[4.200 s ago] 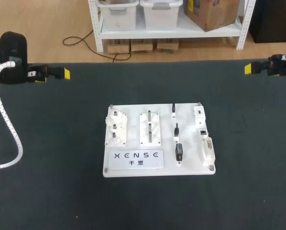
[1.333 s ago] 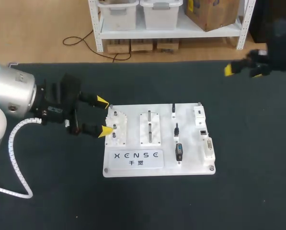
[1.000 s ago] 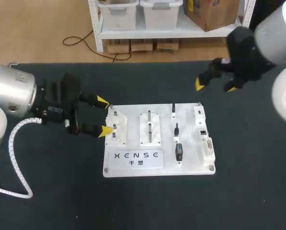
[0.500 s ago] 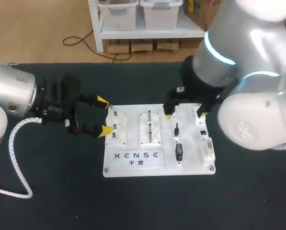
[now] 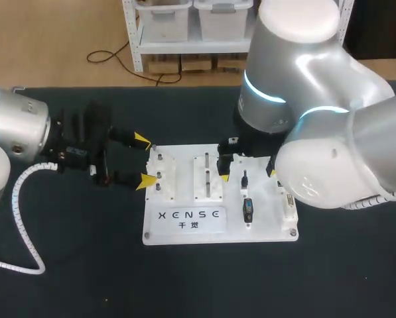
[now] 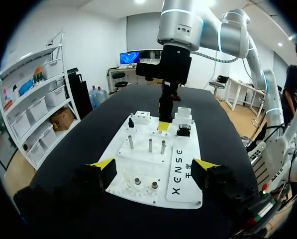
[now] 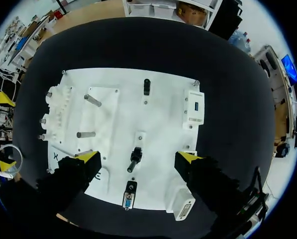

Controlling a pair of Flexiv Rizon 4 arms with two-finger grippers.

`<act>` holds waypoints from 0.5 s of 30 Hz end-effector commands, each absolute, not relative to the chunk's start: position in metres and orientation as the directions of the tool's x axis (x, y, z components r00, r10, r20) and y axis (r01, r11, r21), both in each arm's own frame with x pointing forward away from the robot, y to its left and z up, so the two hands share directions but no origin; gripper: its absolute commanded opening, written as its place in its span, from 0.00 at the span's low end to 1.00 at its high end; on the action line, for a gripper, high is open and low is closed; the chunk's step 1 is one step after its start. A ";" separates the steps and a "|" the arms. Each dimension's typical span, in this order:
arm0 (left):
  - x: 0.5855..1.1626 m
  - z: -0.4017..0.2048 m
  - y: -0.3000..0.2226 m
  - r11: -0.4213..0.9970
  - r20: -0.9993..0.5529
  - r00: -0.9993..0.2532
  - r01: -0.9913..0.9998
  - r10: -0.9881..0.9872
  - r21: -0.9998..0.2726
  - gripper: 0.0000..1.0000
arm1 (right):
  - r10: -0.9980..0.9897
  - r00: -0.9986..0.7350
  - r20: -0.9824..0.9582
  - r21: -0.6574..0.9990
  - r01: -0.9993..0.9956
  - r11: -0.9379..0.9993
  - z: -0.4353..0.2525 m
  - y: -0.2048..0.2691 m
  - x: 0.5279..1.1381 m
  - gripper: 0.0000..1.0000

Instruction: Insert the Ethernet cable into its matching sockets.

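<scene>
Your right gripper [image 7: 138, 158] hangs spread wide over the white rectangular plastic board [image 7: 163, 114], with the small black cable plug [image 7: 134, 160] lying mid-board between its fingers, untouched. Your left gripper [image 5: 143, 160], also spread, straddles the board's left edge. Open black table mat [image 5: 85, 265] surrounds the board.

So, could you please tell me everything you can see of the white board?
The white board is a rectangular plate, plastic by its look, lying flat on the dark table. It bears pegs, a gear block, black plugs, white socket blocks and dark lettering. The left gripper, open, flanks its left edge; the right gripper hangs open above its middle.
</scene>
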State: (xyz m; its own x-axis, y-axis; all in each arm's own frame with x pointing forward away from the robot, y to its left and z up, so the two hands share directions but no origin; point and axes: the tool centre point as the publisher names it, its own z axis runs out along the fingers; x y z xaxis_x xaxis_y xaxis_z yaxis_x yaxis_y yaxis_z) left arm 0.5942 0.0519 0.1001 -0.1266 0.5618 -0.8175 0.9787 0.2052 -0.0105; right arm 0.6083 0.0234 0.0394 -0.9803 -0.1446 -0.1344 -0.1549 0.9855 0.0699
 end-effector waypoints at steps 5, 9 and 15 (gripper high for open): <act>0.594 0.099 0.053 0.205 -0.820 -0.124 0.979 0.558 -0.009 1.00 | -0.146 -0.981 -0.130 0.062 -0.155 0.986 0.033 0.023 0.608 1.00; 0.594 0.099 0.053 0.205 -0.820 -0.124 0.979 0.558 -0.009 1.00 | -0.154 -0.980 -0.125 0.059 -0.162 0.985 0.029 0.024 0.609 0.93; 0.594 0.099 0.053 0.205 -0.820 -0.124 0.979 0.558 -0.009 1.00 | -0.159 -0.981 -0.115 0.051 -0.166 0.985 0.025 0.024 0.608 0.57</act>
State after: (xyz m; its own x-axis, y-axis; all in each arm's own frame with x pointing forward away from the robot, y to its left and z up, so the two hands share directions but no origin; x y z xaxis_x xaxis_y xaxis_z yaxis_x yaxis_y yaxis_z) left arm 0.5942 0.0518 0.1002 -0.1269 0.5623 -0.8172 0.9787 0.2052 -0.0108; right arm 0.6059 0.0223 0.0266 -0.9802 -0.1590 -0.1179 -0.1662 0.9846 0.0543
